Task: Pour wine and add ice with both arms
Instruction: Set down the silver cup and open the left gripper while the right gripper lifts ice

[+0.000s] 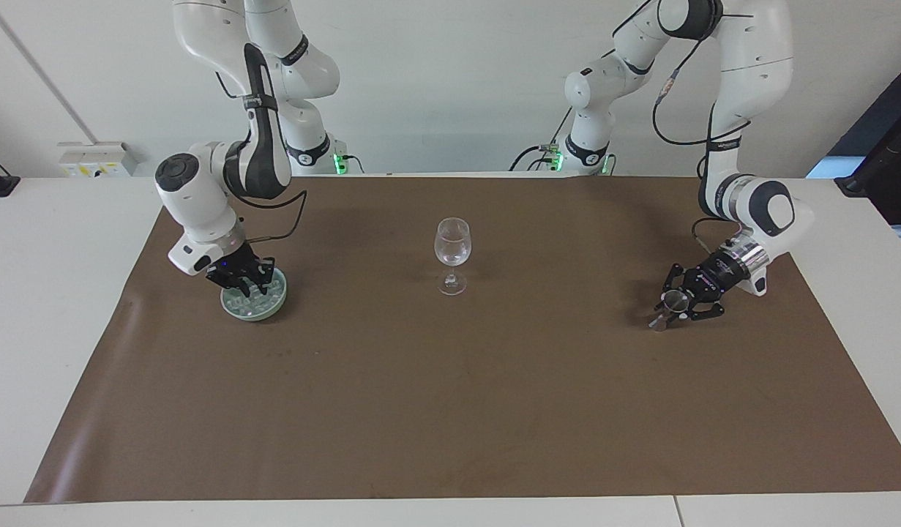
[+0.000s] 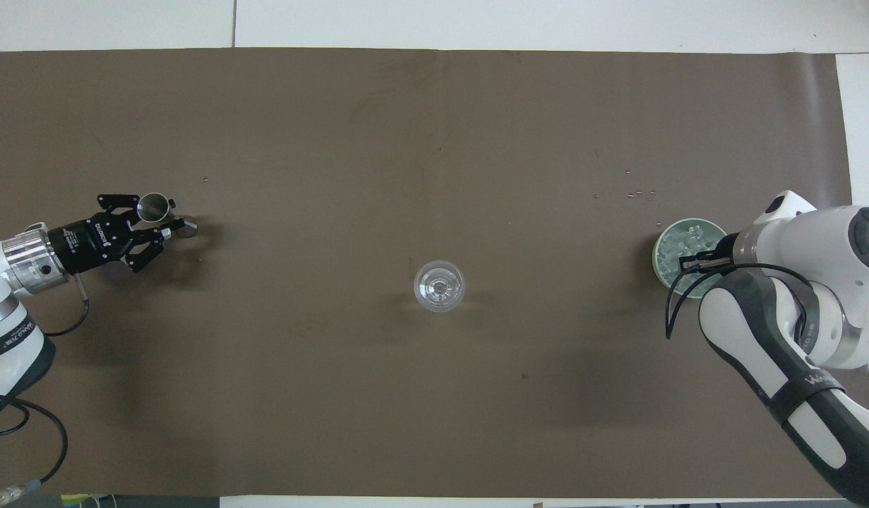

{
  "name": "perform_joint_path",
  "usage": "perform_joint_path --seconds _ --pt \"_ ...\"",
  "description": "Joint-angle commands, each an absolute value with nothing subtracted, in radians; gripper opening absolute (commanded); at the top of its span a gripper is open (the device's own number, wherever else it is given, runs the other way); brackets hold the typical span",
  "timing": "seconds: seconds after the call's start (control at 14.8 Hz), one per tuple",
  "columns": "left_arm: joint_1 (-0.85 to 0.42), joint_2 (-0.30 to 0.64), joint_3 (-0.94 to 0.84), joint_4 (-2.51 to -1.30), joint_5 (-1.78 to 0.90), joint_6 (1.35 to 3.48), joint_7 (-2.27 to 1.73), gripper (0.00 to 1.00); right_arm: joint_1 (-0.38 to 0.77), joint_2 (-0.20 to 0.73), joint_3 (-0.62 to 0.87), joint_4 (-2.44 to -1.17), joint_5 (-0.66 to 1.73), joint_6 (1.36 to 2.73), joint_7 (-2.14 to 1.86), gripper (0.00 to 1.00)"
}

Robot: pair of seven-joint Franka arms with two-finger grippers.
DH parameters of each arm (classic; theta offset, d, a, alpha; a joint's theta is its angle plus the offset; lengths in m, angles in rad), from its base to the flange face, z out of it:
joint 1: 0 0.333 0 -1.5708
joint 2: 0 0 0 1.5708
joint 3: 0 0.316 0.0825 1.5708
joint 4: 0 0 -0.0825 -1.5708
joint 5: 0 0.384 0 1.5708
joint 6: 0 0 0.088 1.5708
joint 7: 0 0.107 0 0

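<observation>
Left claw [image 1: 668, 308] hangs low over the brown mat [image 1: 450, 410] at the left arm's end of the desk [image 1: 55, 293], held mostly sideways, its fingers pinching a small metal jigger [image 1: 673, 298] whose open mouth shows in the overhead view; a second small round metal end sits at the claw's tip, close to the mat, and whether it touches the mat cannot be told. From this claw the wine glass [image 1: 451, 252] stands well apart, upright at the middle of the mat, toward the right arm's end; it looks clear, with no coloured liquid to be seen. Right claw [image 1: 243, 282] is down in the pale green dish [image 1: 274, 301] at the right arm's end of the desk, its fingers spread among the ice [image 1: 262, 298], a heap of small glassy cubes that fills the dish directly under and around the fingertips. No cube can be made out between the fingers. A few tiny specks [image 2: 635, 192] lie on the mat near the dish, farther from the robots than it.
</observation>
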State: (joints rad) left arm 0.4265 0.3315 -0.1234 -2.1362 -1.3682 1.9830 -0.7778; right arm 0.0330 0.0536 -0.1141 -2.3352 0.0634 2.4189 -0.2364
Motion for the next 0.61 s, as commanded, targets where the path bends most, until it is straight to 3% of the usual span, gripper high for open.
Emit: perform_joint_path --seconds 0.0,0.34,0.54 --pt "0.440 0.301 -0.126 -2.168 -1.391 1.985 -0.752 1.00 0.029 0.051 -0.112 -2.352 0.086 2.428 -0.276 0.36" --pt "0.446 0.264 -0.124 -2.169 -1.281 1.999 -0.660 1.00 0.029 0.051 -0.112 -2.352 0.086 2.430 -0.279 0.25" --pt "0.411 0.230 -0.126 -2.161 -1.122 2.123 -0.666 1.00 0.029 0.049 -0.112 -2.353 0.086 2.427 -0.282 0.14"
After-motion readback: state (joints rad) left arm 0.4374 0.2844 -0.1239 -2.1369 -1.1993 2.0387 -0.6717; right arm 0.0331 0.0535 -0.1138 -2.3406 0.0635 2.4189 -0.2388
